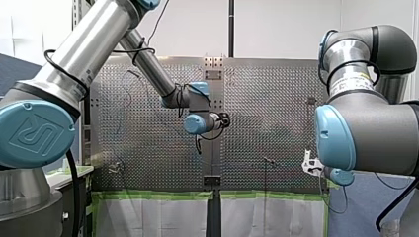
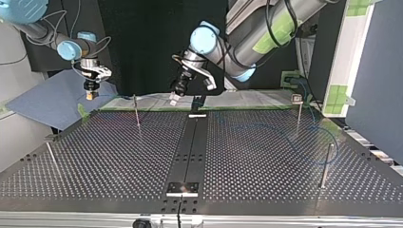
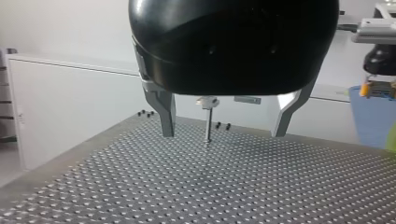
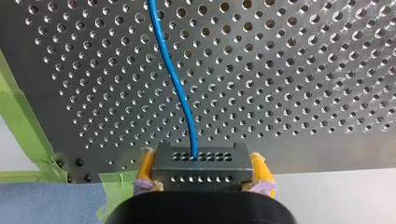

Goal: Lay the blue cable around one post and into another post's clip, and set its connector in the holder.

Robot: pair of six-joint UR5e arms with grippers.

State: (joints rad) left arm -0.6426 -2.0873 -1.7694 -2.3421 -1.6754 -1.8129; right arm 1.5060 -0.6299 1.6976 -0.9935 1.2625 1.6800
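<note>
My right gripper is shut on the grey connector, its yellow pads on both sides. From the connector the blue cable runs away over the perforated table. In the top view this gripper hangs past the table's far left corner. There the cable shows faintly as a loop near the clip-topped post at the right. My left gripper is open above the table, a clip-topped post standing some way ahead between its fingers. It hovers near the far edge's middle.
More thin posts stand on the table. A black rail runs down its middle. Green tape lines the table's edge, beside blue cloth. My right gripper shows beside the left one.
</note>
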